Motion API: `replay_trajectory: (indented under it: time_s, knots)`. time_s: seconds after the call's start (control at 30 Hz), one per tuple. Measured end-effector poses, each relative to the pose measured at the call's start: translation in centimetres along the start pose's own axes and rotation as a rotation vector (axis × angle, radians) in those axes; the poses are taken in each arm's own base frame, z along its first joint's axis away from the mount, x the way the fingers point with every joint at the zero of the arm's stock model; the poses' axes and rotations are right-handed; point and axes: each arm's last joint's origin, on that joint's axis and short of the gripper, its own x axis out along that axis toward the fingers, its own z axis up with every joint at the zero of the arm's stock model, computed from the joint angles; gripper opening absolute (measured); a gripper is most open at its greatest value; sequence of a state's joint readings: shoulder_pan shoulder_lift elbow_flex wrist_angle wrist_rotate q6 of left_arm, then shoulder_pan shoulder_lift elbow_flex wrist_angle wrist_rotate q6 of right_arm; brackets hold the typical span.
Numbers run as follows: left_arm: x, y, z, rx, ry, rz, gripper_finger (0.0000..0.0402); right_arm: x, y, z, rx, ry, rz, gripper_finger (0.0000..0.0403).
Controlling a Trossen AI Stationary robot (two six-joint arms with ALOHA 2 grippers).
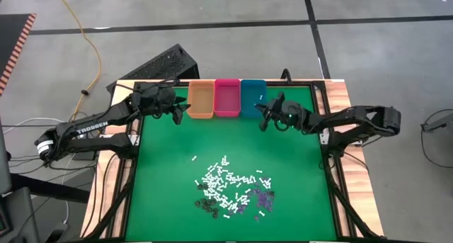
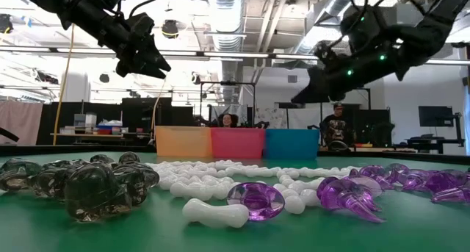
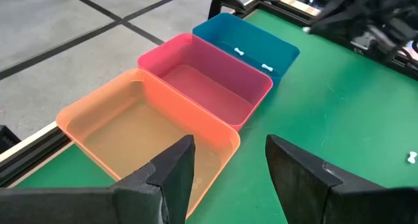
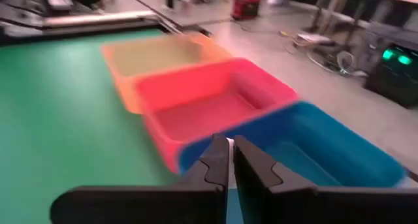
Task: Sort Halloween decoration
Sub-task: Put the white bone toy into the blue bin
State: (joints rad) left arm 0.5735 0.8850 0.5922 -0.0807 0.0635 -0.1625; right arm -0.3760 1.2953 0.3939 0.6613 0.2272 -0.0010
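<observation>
The left wrist view showed two white sticks [image 3: 240, 51] lying in the teal bin [image 3: 287, 51], with the pink bin [image 3: 258, 83] and orange bin [image 3: 222, 134] bare inside. In the right wrist view, the right gripper [image 4: 230, 145] hung over the teal bin's near wall, fingers nearly together on a small white piece [image 4: 228, 141]. In the high view, the left gripper [image 1: 177, 111] hovered beside the orange bin, fingers apart and empty, and the decoration pieces [image 1: 230, 190] lay heaped on the green mat [image 1: 297, 144], well apart from the bins.
</observation>
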Motion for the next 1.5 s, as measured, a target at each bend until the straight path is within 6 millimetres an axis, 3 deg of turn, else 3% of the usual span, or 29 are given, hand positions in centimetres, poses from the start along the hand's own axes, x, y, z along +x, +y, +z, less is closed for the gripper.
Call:
replay_trajectory:
  time_s: [0.33,0.7,0.87,1.13,1.33,1.5]
  knots:
    - [0.0,0.0,0.0,-0.002,0.0,0.0,0.0178,1.1,-2.5,-1.4,0.069,0.083,-0.02,0.0055]
    - [0.0,0.0,0.0,-0.002,0.0,0.0,0.0178,1.5,-2.5,-0.3,0.054,0.066,0.013,0.0182]
    - [0.0,0.0,-0.3,-0.004,0.032,-0.002,0.0178,0.5,0.6,0.6,0.036,0.047,0.301,0.0207]
    - [0.0,0.1,-0.5,0.008,0.053,-0.002,0.0178,-3.5,6.5,-0.6,0.068,0.284,0.566,0.0192]
    - [0.0,0.0,-0.4,0.014,0.037,0.0,0.0178,-6.2,10.2,-2.5,0.057,0.45,0.591,0.0183]
    - [0.0,0.0,-0.3,0.021,0.035,0.001,0.0178,-8.3,12.1,-3.3,0.001,0.437,0.516,0.0183]
